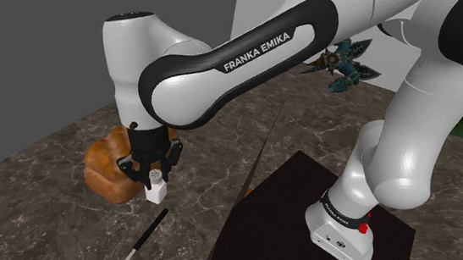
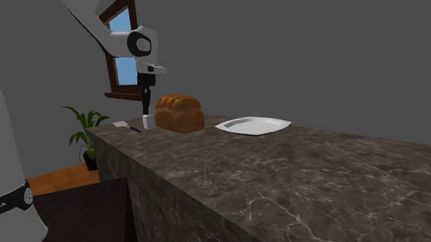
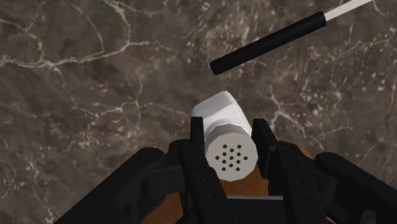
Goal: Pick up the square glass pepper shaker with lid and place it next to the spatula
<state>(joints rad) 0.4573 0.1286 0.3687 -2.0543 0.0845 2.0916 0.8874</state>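
Dark, white-veined stone countertop (image 1: 52, 194) set against plain grey walls; in the second exterior view a wood-framed window (image 2: 123, 45) and a potted plant (image 2: 86, 131) stand beyond its far end.

Arm and gripper: the white Franka arm reaches from its dark stand (image 1: 307, 200) toward the shoulder view's left. The black gripper (image 1: 153, 175) points straight down over the counter. Its two fingers (image 3: 197, 143) are closed against opposite sides of the pepper shaker (image 1: 155, 189), clasping it just below the lid.

Pepper shaker: a square-bodied white shaker with a rounded lid pierced by a cluster of small holes, seen lid-on in the wrist view (image 3: 219, 114). It stands upright between the fingers. Whether its base touches the counter or hangs just above it cannot be told.

Spatula (image 1: 149, 232): lies flat on the counter, with a black handle and a pale shaft (image 3: 270, 43). The handle's end is near the shaker but clearly apart from it.

Bread loaf (image 1: 110, 168): a brown loaf just beside the gripper, on the side away from the spatula, so that the shaker lies between loaf and spatula handle.

White plate (image 2: 253, 125): rests on the counter beyond the loaf, toward the second exterior view's right, well apart from the shaker.
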